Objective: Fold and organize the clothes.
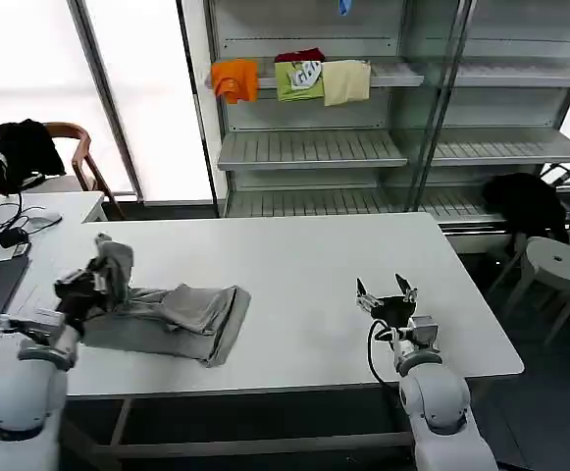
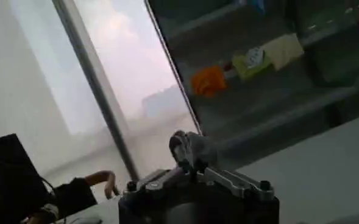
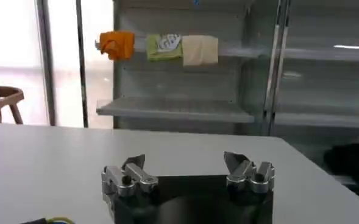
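Fingers of left gripper (image 1: 108, 267) pinch a raised fold of the grey shirt (image 1: 172, 319); left wrist view shows that tuft (image 2: 190, 148) clamped. Right gripper (image 1: 386, 292) spread wide above the table (image 1: 304, 255), holding nothing.

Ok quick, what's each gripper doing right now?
Left gripper: shut on the grey shirt, lifting its edge.
Right gripper: open, holding nothing, above the table.

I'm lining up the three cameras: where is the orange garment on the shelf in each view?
Head view: orange garment hangs at the left end of the upper shelf, top centre.
Left wrist view: upper right of centre, beyond the window frame.
Right wrist view: upper left.
Shared landmark: the lime-green garment beside it.
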Robot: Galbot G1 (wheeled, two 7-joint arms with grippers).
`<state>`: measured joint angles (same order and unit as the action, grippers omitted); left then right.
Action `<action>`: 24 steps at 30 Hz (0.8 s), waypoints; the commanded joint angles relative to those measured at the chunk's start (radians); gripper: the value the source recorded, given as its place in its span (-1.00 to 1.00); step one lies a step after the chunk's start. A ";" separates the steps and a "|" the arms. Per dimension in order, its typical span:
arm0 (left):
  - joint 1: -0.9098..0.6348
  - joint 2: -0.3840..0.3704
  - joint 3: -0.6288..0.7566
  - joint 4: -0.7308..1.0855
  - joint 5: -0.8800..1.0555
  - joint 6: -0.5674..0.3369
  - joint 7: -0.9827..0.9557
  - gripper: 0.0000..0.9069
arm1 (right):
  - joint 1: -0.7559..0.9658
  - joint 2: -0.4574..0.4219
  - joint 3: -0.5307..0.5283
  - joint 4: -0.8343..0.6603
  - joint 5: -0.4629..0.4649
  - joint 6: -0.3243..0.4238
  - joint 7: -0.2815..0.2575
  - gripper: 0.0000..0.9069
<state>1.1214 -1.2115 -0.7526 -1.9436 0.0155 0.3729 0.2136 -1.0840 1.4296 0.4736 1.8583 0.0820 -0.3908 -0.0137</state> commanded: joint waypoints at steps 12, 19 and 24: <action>0.021 -0.196 0.406 0.033 0.121 0.094 -0.081 -0.98 | -0.028 0.007 0.007 -0.011 -0.016 0.019 0.025 1.00; 0.026 -0.198 0.418 0.043 0.147 0.096 -0.086 1.00 | -0.027 0.013 0.001 -0.012 -0.017 0.018 0.030 1.00; 0.035 -0.205 0.429 0.047 0.133 0.088 -0.091 1.00 | -0.027 0.016 -0.004 -0.011 -0.018 0.018 0.031 1.00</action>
<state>1.1499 -1.3915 -0.3761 -1.9046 0.1373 0.4561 0.1349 -1.1092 1.4444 0.4707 1.8493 0.0666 -0.3751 0.0139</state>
